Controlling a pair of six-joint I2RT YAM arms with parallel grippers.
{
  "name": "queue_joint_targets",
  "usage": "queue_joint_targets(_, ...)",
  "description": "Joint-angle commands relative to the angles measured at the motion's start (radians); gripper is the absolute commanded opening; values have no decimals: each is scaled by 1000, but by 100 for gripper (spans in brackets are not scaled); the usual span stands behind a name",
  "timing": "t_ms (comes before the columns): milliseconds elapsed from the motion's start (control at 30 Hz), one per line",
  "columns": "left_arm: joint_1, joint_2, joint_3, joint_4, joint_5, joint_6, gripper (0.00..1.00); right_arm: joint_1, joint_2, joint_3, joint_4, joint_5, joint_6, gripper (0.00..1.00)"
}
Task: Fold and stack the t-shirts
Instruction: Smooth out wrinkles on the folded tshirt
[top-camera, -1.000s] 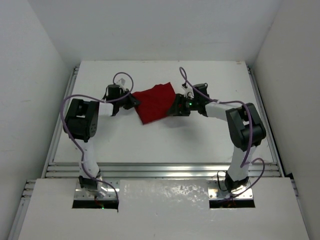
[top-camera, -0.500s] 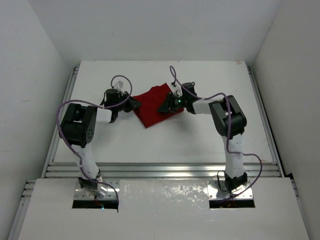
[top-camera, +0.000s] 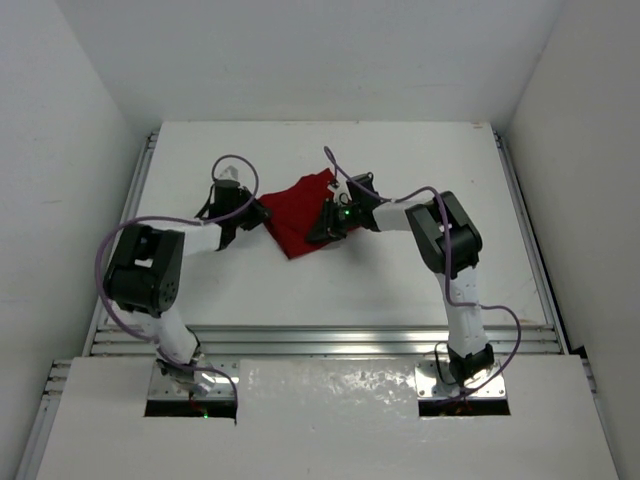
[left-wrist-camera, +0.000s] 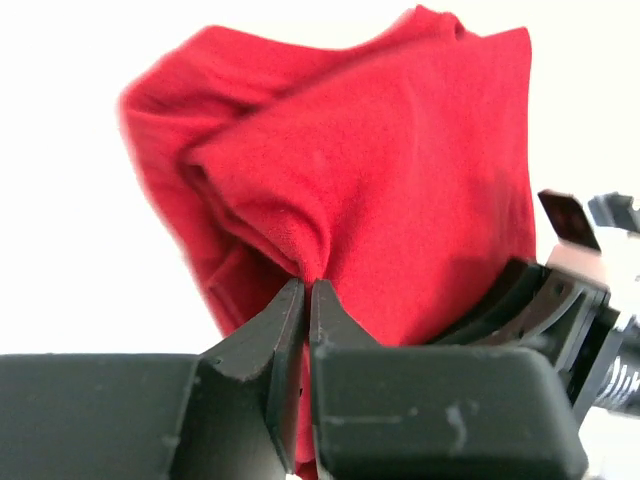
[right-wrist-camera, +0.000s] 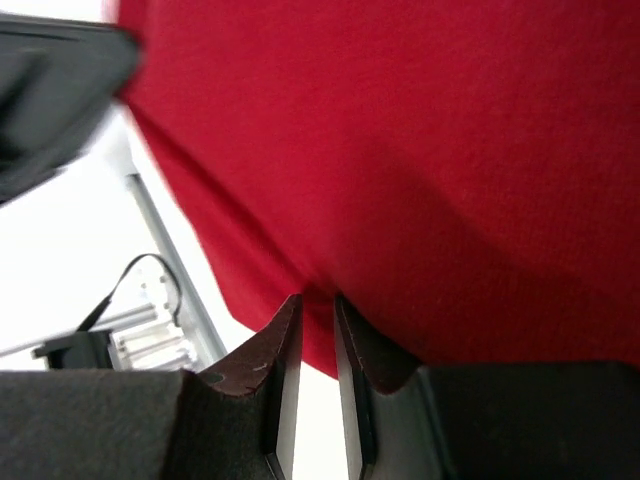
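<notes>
The dark red t-shirt lies bunched and partly folded on the white table at centre back. My left gripper is at its left edge, shut on a pinch of the cloth; the left wrist view shows the t-shirt rising in folds from the closed tips. My right gripper is at the shirt's right side, shut on a fold of the cloth; in the right wrist view the t-shirt fills the frame above the nearly closed tips.
The white table is walled left, right and back. Aluminium rails run along the near edge. The two arms' bases stand at the bottom of the top view. Purple cables loop from both arms.
Both grippers have moved left and closer together. The right gripper has moved over the shirt toward the left and closed, and the shirt has kept nearly the same shape.
</notes>
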Motion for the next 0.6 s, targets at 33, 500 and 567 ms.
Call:
queue_joint_targets(33, 23, -130, 39, -128, -274, -21, 3, -6, 13, 61, -221, 165, -134, 22)
queue_joint_targets(500, 91, -85, 103, -191, -279, 28, 36, -9, 19, 91, -270, 161, -166, 23)
queue_joint_targets(567, 104, -127, 77, -174, -273, 21, 32, -9, 23, 94, -279, 159, -172, 23)
